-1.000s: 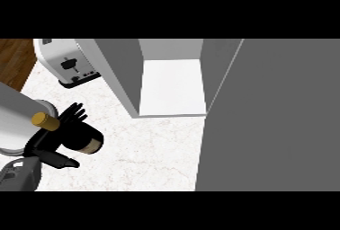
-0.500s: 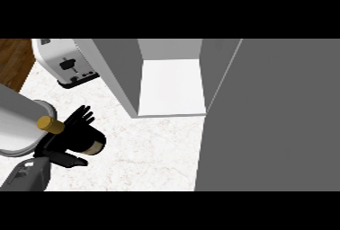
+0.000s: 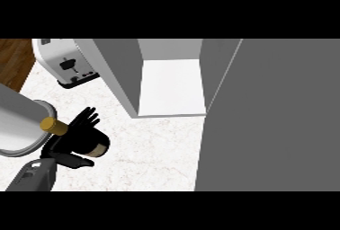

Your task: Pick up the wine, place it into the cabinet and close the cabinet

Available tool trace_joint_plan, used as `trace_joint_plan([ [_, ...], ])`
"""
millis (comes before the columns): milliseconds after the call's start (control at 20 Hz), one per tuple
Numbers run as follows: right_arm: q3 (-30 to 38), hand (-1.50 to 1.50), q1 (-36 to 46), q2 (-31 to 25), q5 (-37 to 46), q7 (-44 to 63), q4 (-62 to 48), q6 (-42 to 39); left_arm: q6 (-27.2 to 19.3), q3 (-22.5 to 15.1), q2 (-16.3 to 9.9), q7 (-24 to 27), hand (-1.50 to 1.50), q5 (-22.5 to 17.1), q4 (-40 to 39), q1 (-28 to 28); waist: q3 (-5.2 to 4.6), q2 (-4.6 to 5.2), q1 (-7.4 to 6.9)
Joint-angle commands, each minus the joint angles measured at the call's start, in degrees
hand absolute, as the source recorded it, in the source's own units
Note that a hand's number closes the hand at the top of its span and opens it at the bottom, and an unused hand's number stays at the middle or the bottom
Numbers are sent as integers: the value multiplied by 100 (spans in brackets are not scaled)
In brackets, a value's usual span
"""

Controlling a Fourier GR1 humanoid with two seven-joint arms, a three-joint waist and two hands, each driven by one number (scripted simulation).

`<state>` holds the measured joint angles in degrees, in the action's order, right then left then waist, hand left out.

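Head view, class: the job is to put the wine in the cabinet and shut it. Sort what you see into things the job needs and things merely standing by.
Needed for the job:
- wine bottle
- open cabinet
- cabinet door
- left robot hand, at the bottle

Standing by:
- toaster
- metal pot
- counter

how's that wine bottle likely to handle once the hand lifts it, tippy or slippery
The wine bottle looks tall and narrow, with a gold cap above a dark body, so it probably tips easily if nudged high. Its smooth round surface may slip or turn within the left hand once that closes round it. Laid down on the counter, it would likely roll.
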<state>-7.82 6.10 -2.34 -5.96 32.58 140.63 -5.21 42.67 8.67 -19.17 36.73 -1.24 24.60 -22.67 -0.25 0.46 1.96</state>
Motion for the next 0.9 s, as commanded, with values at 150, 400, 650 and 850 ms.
trace_joint_plan([
  [150, -340, -150, -129, 100, 10, 288, 515, 121, 808, 24, 26, 976, -150, -121, -208, -156, -10, -1, 25],
  [400, -258, -150, 146, 69, 85, 466, 267, 224, 935, -23, 270, 732, 150, -292, -300, -211, -2, -12, -62],
  [650, -133, -150, 47, 48, -126, 414, 362, 166, 1044, -91, 377, 615, 150, -359, -377, -271, 2, -7, -31],
  [850, -264, -150, -136, 79, 9, 268, 354, 100, 1190, -86, 433, 355, 150, -491, -432, -517, 0, -3, 11],
])
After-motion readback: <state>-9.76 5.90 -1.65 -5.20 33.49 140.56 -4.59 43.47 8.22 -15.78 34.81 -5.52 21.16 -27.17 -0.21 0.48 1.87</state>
